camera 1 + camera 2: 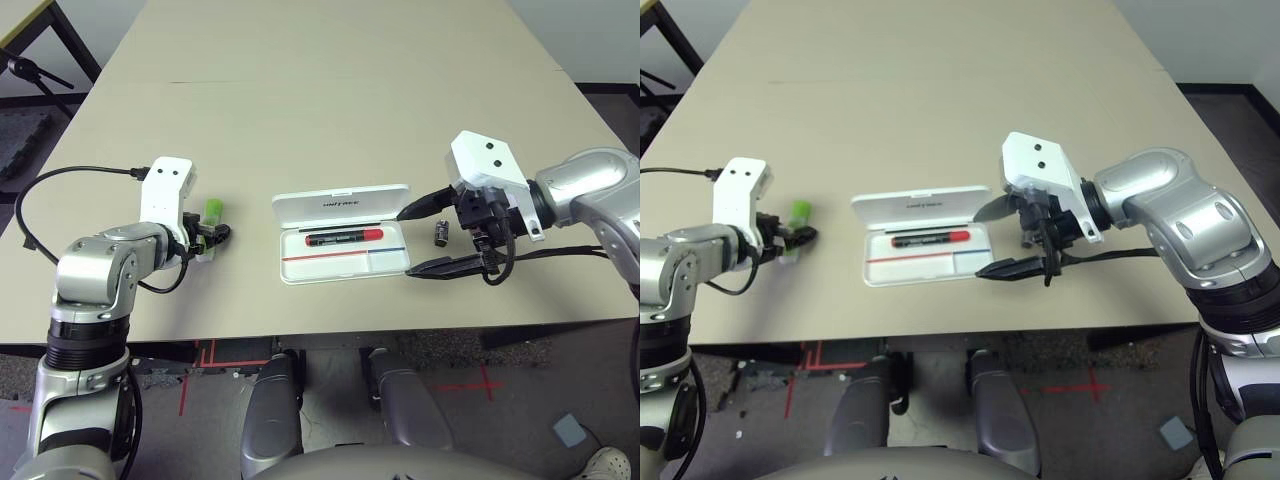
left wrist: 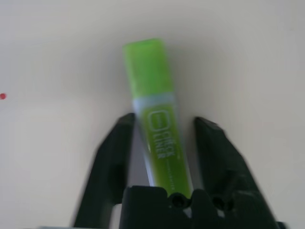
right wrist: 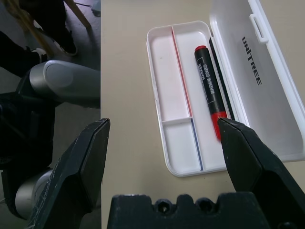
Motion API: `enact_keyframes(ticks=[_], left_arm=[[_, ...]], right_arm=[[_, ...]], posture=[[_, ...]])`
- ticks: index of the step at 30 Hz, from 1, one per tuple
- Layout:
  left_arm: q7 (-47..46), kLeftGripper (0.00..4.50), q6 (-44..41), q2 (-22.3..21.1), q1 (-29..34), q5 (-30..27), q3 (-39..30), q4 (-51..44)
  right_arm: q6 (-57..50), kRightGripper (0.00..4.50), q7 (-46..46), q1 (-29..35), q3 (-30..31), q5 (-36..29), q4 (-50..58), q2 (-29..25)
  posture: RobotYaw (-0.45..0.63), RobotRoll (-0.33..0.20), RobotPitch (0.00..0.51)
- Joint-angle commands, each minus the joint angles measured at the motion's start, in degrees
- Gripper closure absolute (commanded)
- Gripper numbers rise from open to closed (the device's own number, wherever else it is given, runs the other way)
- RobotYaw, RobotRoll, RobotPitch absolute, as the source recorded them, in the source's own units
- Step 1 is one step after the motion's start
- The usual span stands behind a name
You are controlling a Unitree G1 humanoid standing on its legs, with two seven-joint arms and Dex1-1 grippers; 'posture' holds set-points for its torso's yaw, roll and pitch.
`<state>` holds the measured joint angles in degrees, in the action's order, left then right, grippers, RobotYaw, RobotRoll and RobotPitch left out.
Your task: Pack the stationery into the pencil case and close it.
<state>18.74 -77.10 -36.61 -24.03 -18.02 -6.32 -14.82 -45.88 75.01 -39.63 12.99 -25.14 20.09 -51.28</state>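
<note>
The white pencil case lies open at the table's middle, its lid folded back on the far side. The black marker with a red cap rests inside its long compartment. My right gripper is open wide at the case's right end, and a tiny dark piece stands on the table by its fingers. To the left, the green-and-white highlighter lies on the table. My left gripper straddles its white end, open, with narrow gaps between the fingers and the highlighter.
The table's front edge runs just below the case. A black cable loops from my left wrist over the table's left side. A black stand is on the floor beyond the left edge.
</note>
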Motion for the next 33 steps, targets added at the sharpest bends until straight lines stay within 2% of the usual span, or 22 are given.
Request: enact_keyframes(ticks=[1, 2, 8, 13, 15, 22, 29, 33], left_arm=[[1.37, 3.26, 1.24, -3.09, 2.14, 1.05, 1.72, 2.11], [2.73, 3.42, 2.18, -4.78, 2.63, 0.89, 2.54, 1.79], [13.79, 3.42, 12.46, -17.18, 8.18, -0.17, 4.87, -1.81], [28.48, 3.42, 25.76, -25.75, 16.74, -3.12, 1.21, -7.17], [33.95, 3.42, 29.86, -27.68, 19.90, -5.22, -1.33, -9.56], [41.40, 3.42, 35.91, -30.37, 19.98, -7.27, -2.39, -14.41], [41.91, 3.42, 34.44, -28.46, 11.60, -8.61, 5.54, -20.83], [40.97, 3.42, 33.97, -26.75, 5.27, -6.04, 11.15, -20.13]], right_arm=[[-0.34, 0.00, -0.01, 0.28, 0.47, -0.86, 0.80, -0.05], [-0.30, 0.00, 0.07, 0.24, 0.56, -0.83, 0.72, -0.11], [0.47, 0.00, 0.86, 0.51, 1.20, 0.06, 0.02, -1.07], [1.22, 0.00, 1.01, 1.17, 1.38, 0.68, -0.67, -1.60], [1.85, 0.00, 1.00, 1.68, 1.11, 0.66, -1.22, -1.44], [5.69, 0.00, 0.65, 3.92, -0.07, 0.72, -4.43, 0.34], [7.42, 0.00, 0.62, 4.41, 0.39, 1.70, -6.26, 0.09], [7.75, 0.00, 0.63, 4.46, 0.55, 2.18, -6.63, 0.07]], posture=[[-0.07, 0.000, 0.207], [-0.07, 0.000, 0.207], [-0.06, 0.000, 0.208], [-0.06, 0.000, 0.208], [-0.06, 0.000, 0.208], [-0.06, 0.000, 0.206], [-0.06, 0.000, 0.205], [-0.07, 0.000, 0.205]])
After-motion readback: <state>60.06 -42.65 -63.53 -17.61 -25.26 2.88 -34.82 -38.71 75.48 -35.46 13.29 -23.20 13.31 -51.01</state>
